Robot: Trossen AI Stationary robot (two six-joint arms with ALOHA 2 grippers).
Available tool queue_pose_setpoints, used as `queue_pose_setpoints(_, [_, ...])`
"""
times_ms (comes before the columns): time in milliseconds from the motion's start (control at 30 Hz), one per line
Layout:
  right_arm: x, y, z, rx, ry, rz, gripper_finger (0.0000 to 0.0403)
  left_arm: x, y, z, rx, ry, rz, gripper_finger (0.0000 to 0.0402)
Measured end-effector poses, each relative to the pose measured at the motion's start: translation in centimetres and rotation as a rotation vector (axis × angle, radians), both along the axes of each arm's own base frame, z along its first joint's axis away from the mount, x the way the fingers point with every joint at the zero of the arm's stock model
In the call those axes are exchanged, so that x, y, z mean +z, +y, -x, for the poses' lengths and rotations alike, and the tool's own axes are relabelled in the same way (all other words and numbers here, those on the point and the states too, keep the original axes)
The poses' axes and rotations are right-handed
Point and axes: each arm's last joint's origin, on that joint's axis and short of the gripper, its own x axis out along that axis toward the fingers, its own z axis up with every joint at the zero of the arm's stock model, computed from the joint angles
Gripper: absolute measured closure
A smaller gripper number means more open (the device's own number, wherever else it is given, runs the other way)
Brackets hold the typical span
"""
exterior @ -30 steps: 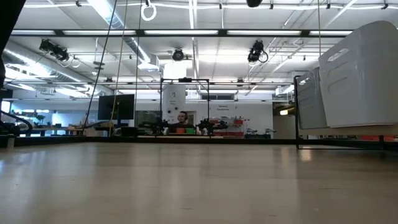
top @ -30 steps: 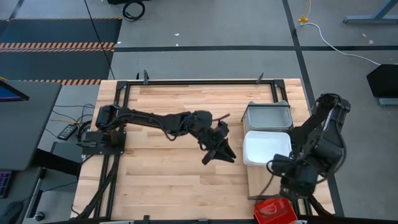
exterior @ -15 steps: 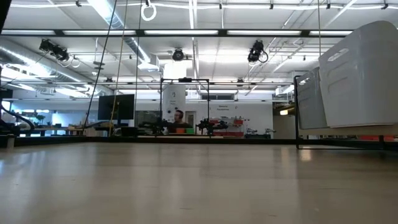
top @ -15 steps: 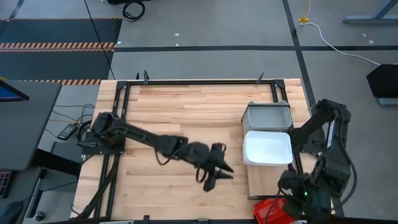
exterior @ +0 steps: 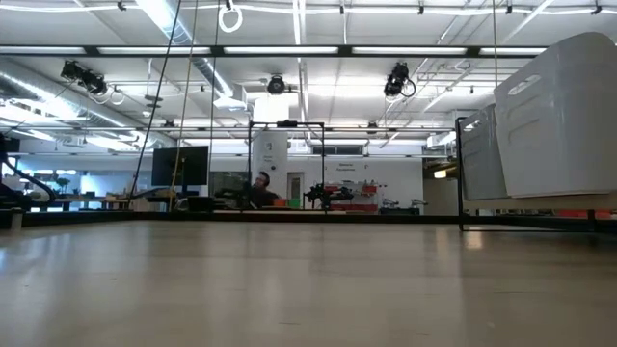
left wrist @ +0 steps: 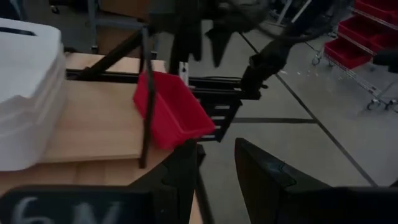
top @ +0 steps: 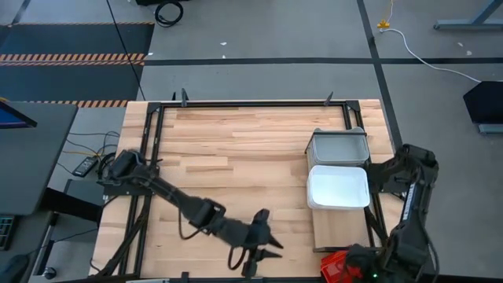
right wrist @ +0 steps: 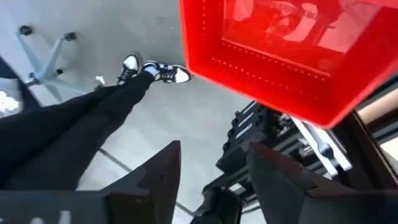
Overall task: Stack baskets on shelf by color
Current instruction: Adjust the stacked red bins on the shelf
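Baskets sit lined up along the right side of the table [top: 236, 141]: a grey stack [top: 338, 147] farthest back, a white stack [top: 338, 187] right in front of it and touching, and one red basket [top: 342, 267] down at the near end of the shelf [top: 328, 230], poking over the table's front edge. The shelf's pale panel shows bare between the white stack and the red one.

Right gripper [right wrist: 211, 168] is down by that front corner, just off the edge beside the red basket, fingers spread with nothing between them; its wrist camera looks down into the red basket's open top, with a person's legs and sneakers [right wrist: 155, 71] on the floor beyond.

Left gripper [top: 255, 244] is stretched out well above the table near the front edge, mid-table, well apart from the baskets. Its jaws are parted a bit and empty, pointing toward the red basket.
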Motion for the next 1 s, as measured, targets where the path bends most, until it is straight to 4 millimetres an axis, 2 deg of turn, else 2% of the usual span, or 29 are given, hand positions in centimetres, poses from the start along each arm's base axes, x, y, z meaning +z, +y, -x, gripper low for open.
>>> queue_pose_setpoints(167, [-0.6,0.2,-0.3,0.062,0.043,-0.003,0.0191,0.0,-2.6,1.7,-0.021,-0.022,-0.051,0.0285])
queue_pose_setpoints(300, [1.2,-0.7,0.2,0.047,0.029,-0.054,0.0188,-0.5,-4.1,2.9,0.048,-0.03,-0.166,0.0285])
queue_pose_setpoints(367, [2.6,-1.6,0.5,0.007,-0.008,-0.082,0.0189,-0.7,-4.1,2.9,0.128,-0.007,-0.104,0.0285])
queue_pose_setpoints(500, [4.7,-4.1,0.9,-0.1,-0.139,-0.038,0.019,-1.2,-3.4,1.5,0.258,0.027,0.19,0.028])
queue_pose_setpoints(633, [5.8,-6.9,0.8,-0.126,-0.197,0.054,0.019,-1.7,-3.9,0.2,0.262,-0.046,0.359,0.0256])
queue_pose_setpoints(767, [7.0,-9.3,1.0,-0.096,-0.198,0.086,0.019,-1.4,-5.0,-1.0,0.245,-0.115,0.398,0.0224])
queue_pose_setpoints(900, [7.9,-11.2,1.6,-0.103,-0.187,0.105,0.019,0.1,-5.0,-3.5,0.28,-0.159,0.455,0.0203])
queue_pose_setpoints(1000, [8.3,-12.2,2.1,-0.103,-0.18,0.118,0.019,1.1,-4.7,-5.4,0.307,-0.146,0.426,0.0199])
